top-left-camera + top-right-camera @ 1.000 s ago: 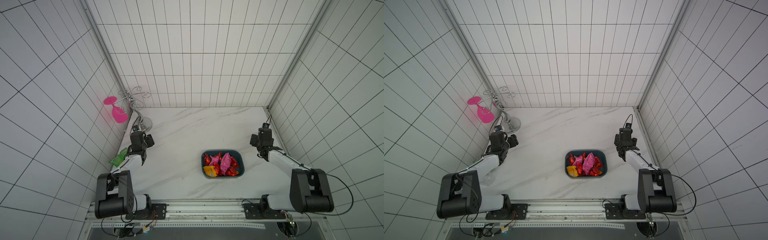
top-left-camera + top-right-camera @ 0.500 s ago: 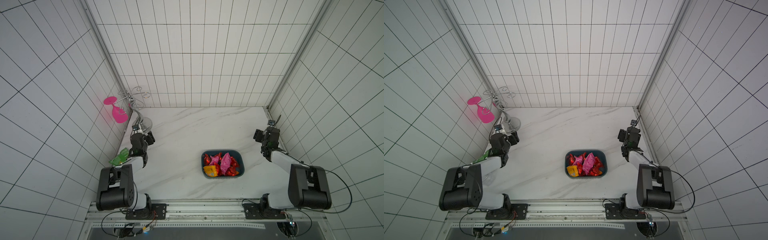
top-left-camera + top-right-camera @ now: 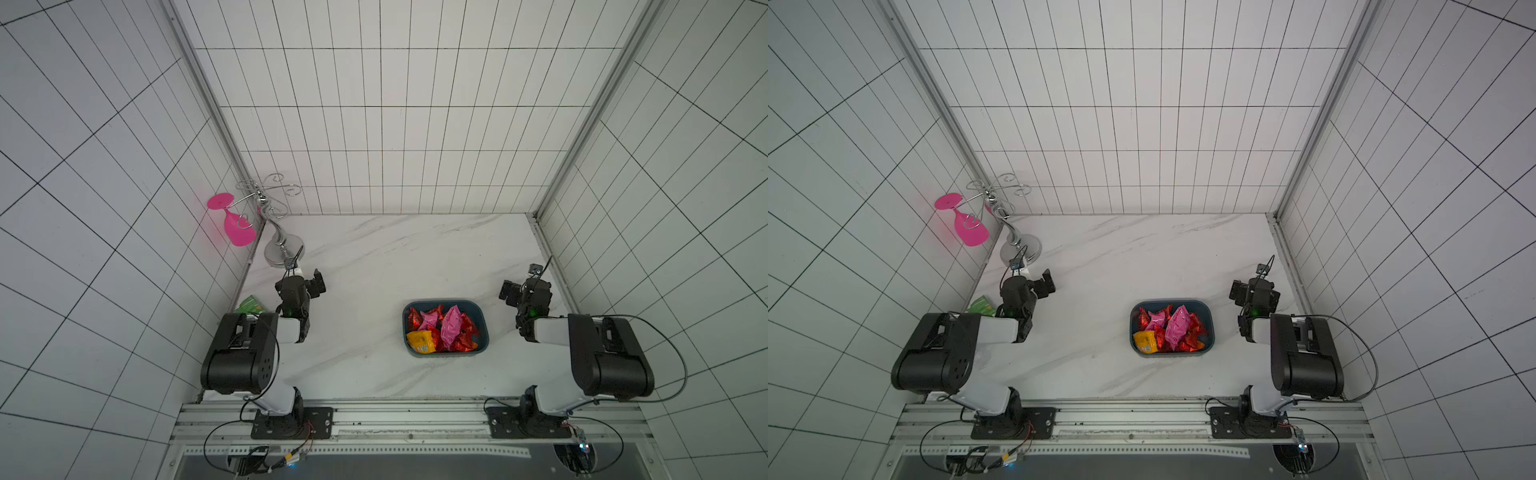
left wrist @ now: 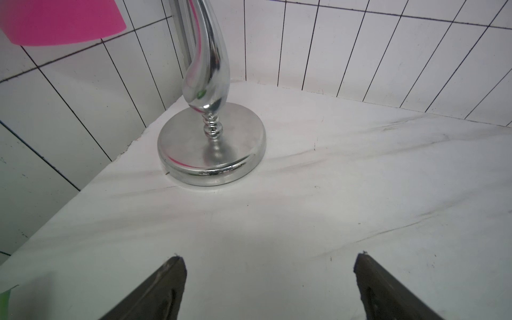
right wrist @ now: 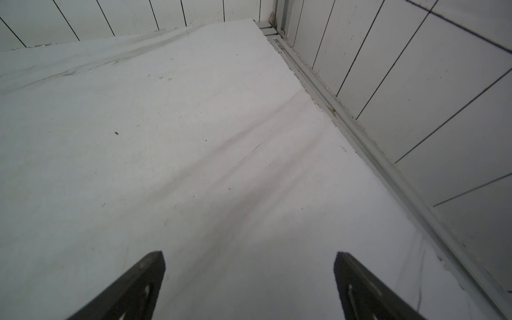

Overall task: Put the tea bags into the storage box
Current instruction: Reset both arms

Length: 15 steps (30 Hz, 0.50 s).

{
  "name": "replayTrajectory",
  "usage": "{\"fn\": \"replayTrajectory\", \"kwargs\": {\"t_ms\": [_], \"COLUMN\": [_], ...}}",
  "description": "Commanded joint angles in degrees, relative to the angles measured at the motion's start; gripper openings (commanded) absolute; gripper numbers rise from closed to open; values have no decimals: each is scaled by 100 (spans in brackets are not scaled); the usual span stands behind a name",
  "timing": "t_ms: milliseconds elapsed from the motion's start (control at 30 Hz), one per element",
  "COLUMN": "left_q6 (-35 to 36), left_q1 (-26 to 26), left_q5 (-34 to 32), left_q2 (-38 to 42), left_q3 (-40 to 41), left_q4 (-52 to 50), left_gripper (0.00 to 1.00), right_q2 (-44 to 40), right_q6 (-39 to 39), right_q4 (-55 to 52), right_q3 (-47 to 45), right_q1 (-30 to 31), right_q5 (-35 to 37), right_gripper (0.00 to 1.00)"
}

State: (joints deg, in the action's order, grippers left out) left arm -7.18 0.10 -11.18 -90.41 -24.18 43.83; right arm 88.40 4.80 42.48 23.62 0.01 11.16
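Two grippers stand with their jaws spread wide and nothing between them. The left gripper shows as a pair of dark, matte, wedge-shaped fingers over bare white tabletop, a smooth slab with faint grey marble veins. The right gripper looks the same, its blunt black fingers apart above the same veined surface, near the aluminium rail at the foot of the tiled wall.

In both top views the tea bags lie heaped inside the storage box, a shallow dark teal tub with rounded corners and a thick rim. The sachets are shiny, crinkled foil: mostly red, two pink ones on top, and an orange-yellow one in the near corner. The box sits on the table between the arms, closer to the right arm and apart from both grippers.

At the far left corner stands a polished chrome rack with a round, flat disc base, a beaded neck and a curved swelling stem; curled wire hooks top it. A glossy pink wine glass hangs upside down from it. A green snack bag lies by the left wall beside the left arm.
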Motion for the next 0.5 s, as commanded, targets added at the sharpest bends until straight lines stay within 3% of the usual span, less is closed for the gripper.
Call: {"fn": "replayTrajectory", "kwargs": {"t_ms": [0, 33, 100, 167, 367, 467], "left_q6": [69, 63, 7, 50, -3, -12], "left_q1": [-18, -18, -11, -19, 24, 17], "left_q5": [-236, -236, -226, -238, -150, -153], "left_q2": [-8, 25, 147, 72, 129, 130], "left_q3": [-46, -71, -179, -140, -244, -251], "left_q4": [441, 312, -121, 109, -216, -236], "left_gripper": [98, 98, 98, 98, 98, 98], "right_q2": [22, -113, 30, -100, -26, 28], "right_q6": [-89, -73, -124, -87, -114, -235], "right_q4": [915, 472, 872, 472, 604, 374], "right_q3": [-86, -1, -82, 3, -2, 139], "right_q1": [-13, -3, 42, 34, 38, -3], "right_q5": [33, 40, 113, 93, 105, -399], "right_gripper": [99, 99, 99, 99, 99, 99]}}
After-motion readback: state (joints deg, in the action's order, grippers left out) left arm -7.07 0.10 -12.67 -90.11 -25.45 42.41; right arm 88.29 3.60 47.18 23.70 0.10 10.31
